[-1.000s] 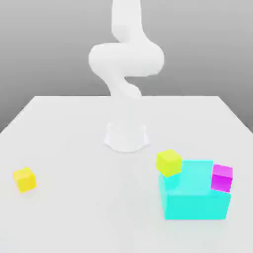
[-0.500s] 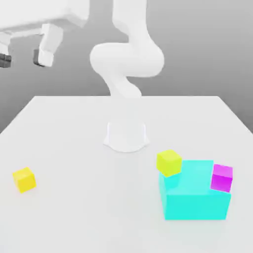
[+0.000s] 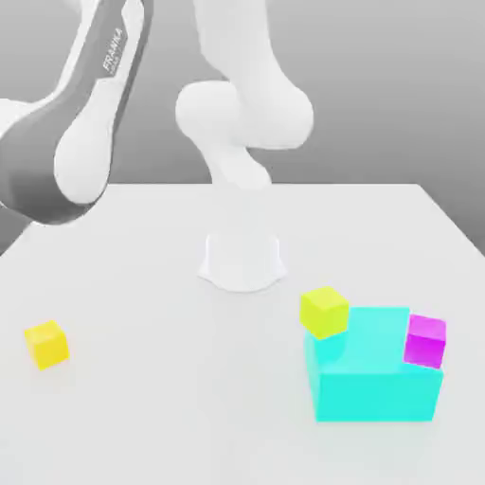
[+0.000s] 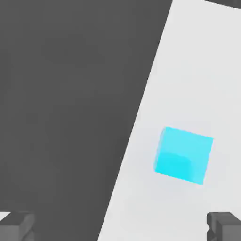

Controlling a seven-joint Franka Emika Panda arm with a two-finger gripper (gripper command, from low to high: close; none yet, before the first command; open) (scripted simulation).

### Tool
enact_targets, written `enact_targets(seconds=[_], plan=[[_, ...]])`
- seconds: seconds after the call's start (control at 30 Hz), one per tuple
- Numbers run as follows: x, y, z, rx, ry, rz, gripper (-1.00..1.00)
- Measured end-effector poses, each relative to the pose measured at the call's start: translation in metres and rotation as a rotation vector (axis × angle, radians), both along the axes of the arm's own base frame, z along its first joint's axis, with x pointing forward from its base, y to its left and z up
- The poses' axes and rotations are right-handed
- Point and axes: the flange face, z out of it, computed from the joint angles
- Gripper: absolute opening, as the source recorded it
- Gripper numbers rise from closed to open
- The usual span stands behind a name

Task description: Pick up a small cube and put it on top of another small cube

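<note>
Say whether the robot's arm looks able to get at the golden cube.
Probably yes: the pincer is open, and nothing crowds or covers the golden cube on the table.

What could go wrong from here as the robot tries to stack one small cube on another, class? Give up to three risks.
1. The lime cube and magenta cube appear at the edges of the large cyan block; a nudge might topple either.
2. The open gripper might bump that block when reaching for them.
3. The orange-yellow cube sits askew, so a misaligned grasp could catch its corners.
</note>
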Motion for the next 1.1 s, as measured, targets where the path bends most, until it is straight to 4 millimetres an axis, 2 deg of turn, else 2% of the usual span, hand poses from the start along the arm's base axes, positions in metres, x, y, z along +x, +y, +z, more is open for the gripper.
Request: enact_targets(seconds=[0.1, 0.2, 0.23, 0.4, 0.43, 0.5, 0.6, 0.67, 0.83, 0.93, 1.0, 1.1], plan=[[-0.015, -0.021, -0.054, 0.036, 0.043, -0.105, 0.0], [-0.017, -0.024, -0.103, 0.042, 0.051, -0.123, 0.0], [-0.018, -0.024, -0.114, 0.042, 0.051, -0.125, -1.0], [-0.018, -0.024, -0.113, 0.041, 0.049, -0.125, -1.0], [-0.018, -0.024, -0.119, 0.042, 0.049, -0.125, -1.0], [-0.018, -0.025, -0.102, 0.042, 0.05, -0.126, -1.0], [-0.017, -0.02, -0.06, 0.042, 0.05, -0.11, -1.0], [-0.009, 0.012, -0.038, 0.039, 0.052, 0.009, -1.0], [-0.001, 0.111, 0.008, 0.03, 0.059, 0.37, -1.0], [-0.007, 0.169, 0.03, 0.023, 0.062, 0.591, -1.0], [-0.014, 0.217, 0.044, 0.018, 0.065, 0.761, -1.0], [-0.034, 0.273, 0.061, 0.01, 0.068, 0.99, -1.0]])
